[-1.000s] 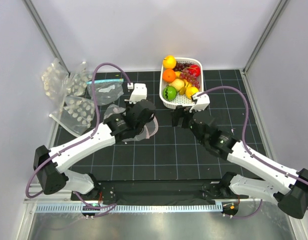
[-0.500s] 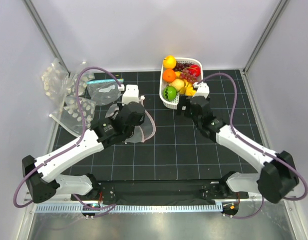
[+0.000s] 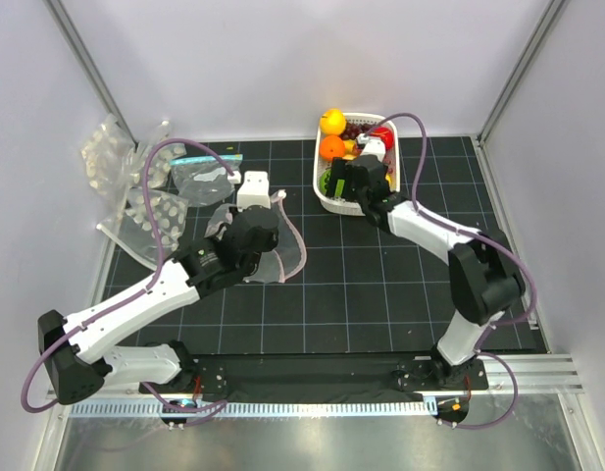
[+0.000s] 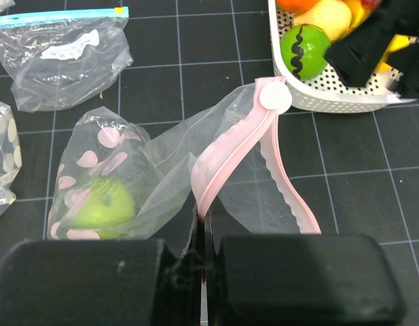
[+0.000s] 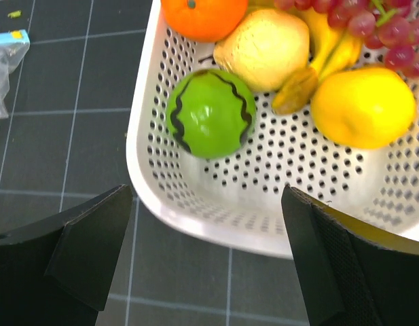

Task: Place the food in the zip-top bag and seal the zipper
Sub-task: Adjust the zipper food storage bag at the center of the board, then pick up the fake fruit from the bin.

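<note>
The zip-top bag (image 4: pixel 128 183) lies crumpled on the black mat, clear with pink spots, and a green round fruit (image 4: pixel 104 204) is inside it. Its pink zipper (image 4: pixel 229 146) with a white slider (image 4: pixel 275 97) arches up, mouth open. My left gripper (image 4: pixel 202 231) is shut on the zipper strip; it also shows in the top view (image 3: pixel 263 231). My right gripper (image 5: pixel 206 197) is open and empty above the near-left rim of the white basket (image 5: pixel 195 217), close to a green ball with a black zigzag (image 5: pixel 209 112).
The basket (image 3: pixel 395 147) also holds an orange (image 5: pixel 204 13), a pale fruit (image 5: pixel 267 47), a lemon (image 5: pixel 362 105), a banana (image 5: pixel 324 58) and grapes (image 5: pixel 386 30). A flat teal-strip bag (image 3: pixel 206 177) and dotted bags (image 3: pixel 145 211) lie at the far left.
My right arm has swung away from the mat's middle and now hovers over the basket's near-left corner. My left gripper has barely moved, still holding the pink strip.
</note>
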